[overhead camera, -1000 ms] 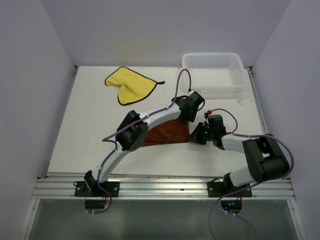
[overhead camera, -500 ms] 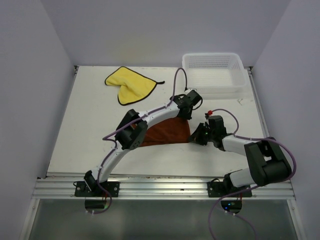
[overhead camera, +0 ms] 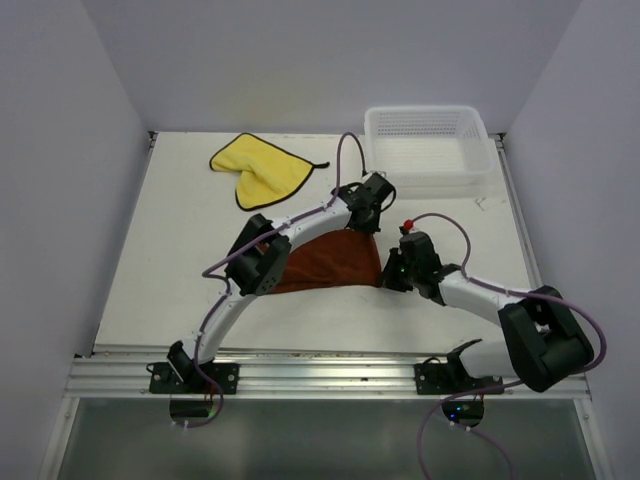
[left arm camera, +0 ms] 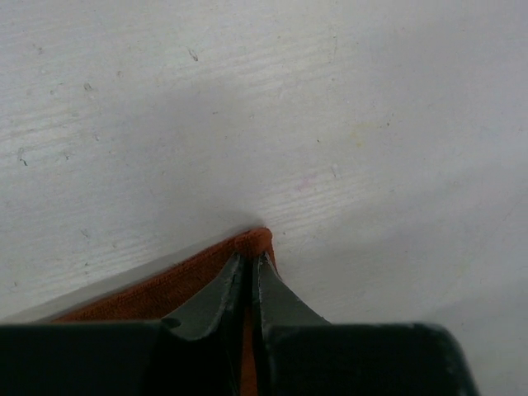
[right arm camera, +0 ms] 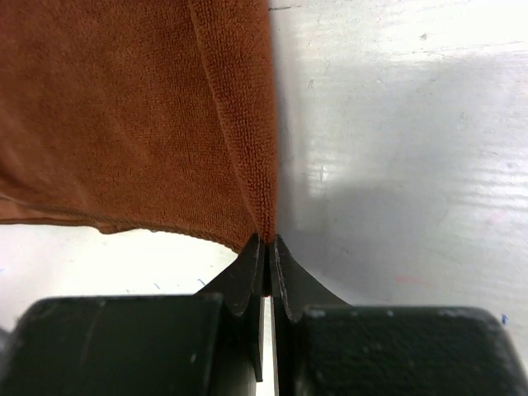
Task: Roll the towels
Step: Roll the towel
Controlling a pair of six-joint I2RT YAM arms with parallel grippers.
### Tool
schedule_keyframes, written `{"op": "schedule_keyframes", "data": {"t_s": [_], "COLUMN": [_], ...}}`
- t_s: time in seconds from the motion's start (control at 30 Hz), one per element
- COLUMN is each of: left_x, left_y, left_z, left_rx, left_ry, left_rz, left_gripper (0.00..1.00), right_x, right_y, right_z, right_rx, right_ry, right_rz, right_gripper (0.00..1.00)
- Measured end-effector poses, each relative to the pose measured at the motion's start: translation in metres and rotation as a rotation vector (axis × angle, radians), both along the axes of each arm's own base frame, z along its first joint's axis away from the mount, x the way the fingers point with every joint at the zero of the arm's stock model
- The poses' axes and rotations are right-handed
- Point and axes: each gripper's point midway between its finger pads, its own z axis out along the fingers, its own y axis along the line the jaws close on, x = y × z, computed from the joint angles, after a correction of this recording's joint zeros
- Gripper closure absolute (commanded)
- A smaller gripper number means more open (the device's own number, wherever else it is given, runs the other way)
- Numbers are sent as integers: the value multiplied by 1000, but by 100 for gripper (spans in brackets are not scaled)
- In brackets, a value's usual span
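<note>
No readable text, labels, numbers anywhere

White shells and black joints are forming the left arm and right arm; purple cables are trailing along them, black fingers tipping each.

The rust-brown towel is fuzzy matt cloth; the table looks matt, scuffed, perhaps painted wood.

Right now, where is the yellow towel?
In the top view, the yellow towel lies toward the far left, left of the white basket and beyond the rust-brown towel.
</note>
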Motion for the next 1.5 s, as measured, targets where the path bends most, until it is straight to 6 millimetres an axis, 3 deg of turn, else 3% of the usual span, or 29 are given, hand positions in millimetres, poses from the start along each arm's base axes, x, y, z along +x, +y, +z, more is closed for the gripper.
{"op": "schedule_keyframes", "data": {"t_s": [0.37, 0.7, 1.0, 1.5], "left_x": [-1, 7, 12, 14], "left_y": [-1, -3, 4, 10], "left_z": [9, 29, 24, 17], "left_rx": [-147, -274, -310, -318], "left_ry": [-11, -54, -31, -25], "left_rz": [-2, -19, -27, -23], "left_gripper": [95, 95, 95, 95], "right_x": [-4, 1, 4, 2], "right_y": [-20, -19, -21, -5], "right_z": [10, 31, 29, 19], "right_rx": [-247, -423, -555, -603], "right_ry": [-41, -123, -145, -159], "right_rz": [-10, 35, 59, 148], "right_gripper": [100, 100, 100, 100]}}
